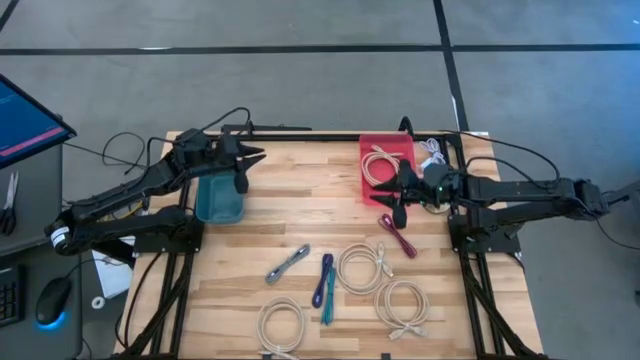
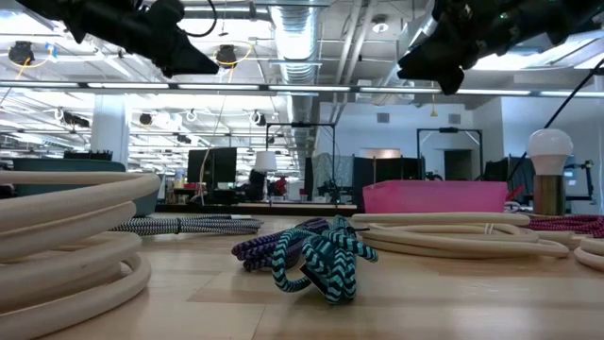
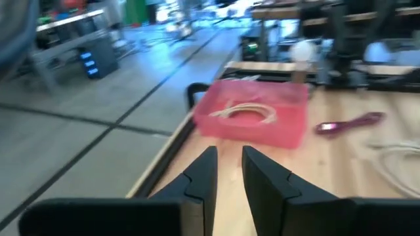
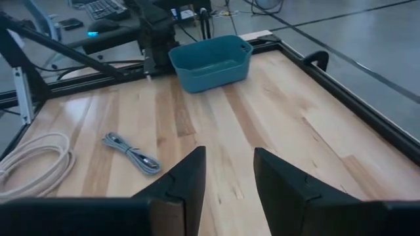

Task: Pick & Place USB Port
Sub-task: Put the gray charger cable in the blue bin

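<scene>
**Fingers empty above a desk of bundled cables**

Fingers of the right gripper parted, nothing between them; held in the air beside the pink bin, just past the magenta cable, probably poised for a pick from the spread below. Fingers of the left gripper parted by a narrow gap, likewise empty; moving high over the teal bin at the far left of the desk, still closing.

One white cable already coiled inside the pink bin; teal bin bare as far as visible. Remaining cables loose on the near half of the desk: grey cable left of centre, blue cable next to it, white coils to the right and nearer. Laid apart, presumably so each can be taken singly. No separate USB port discernible; cables judged to be the task's things, most not yet sorted.
</scene>
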Tool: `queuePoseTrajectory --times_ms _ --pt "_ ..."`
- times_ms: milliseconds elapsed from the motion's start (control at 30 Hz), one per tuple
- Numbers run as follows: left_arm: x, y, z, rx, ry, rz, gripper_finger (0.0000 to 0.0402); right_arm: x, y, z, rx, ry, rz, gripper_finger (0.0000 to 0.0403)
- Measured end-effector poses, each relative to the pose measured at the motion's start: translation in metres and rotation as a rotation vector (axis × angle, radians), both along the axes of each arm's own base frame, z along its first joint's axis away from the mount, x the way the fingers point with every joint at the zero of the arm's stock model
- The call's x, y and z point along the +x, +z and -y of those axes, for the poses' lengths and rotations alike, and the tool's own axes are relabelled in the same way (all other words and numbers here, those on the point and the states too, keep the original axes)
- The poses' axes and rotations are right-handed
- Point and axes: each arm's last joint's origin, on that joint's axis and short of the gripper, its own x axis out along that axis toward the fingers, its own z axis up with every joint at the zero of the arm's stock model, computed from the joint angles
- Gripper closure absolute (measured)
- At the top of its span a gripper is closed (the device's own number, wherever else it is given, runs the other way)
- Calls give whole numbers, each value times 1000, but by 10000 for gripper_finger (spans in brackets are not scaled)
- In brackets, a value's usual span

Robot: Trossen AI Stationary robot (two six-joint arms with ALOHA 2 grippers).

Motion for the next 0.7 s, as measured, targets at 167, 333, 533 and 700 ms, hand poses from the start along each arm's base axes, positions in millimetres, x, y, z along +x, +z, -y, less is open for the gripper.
queuePoseTrajectory --times_ms 167,333,533,700 --pt "-5 8 11 61 -142 38 355 0 0 -2 2 12 0 282" --pt "-18 21 25 111 -184 116 373 0 0 -4 2 20 0 282" --pt "-32 31 46 119 -262 192 387 1 0 -4 2 20 2 282" --pt "-37 32 60 103 -345 204 394 1 1 -4 1 20 10 282"
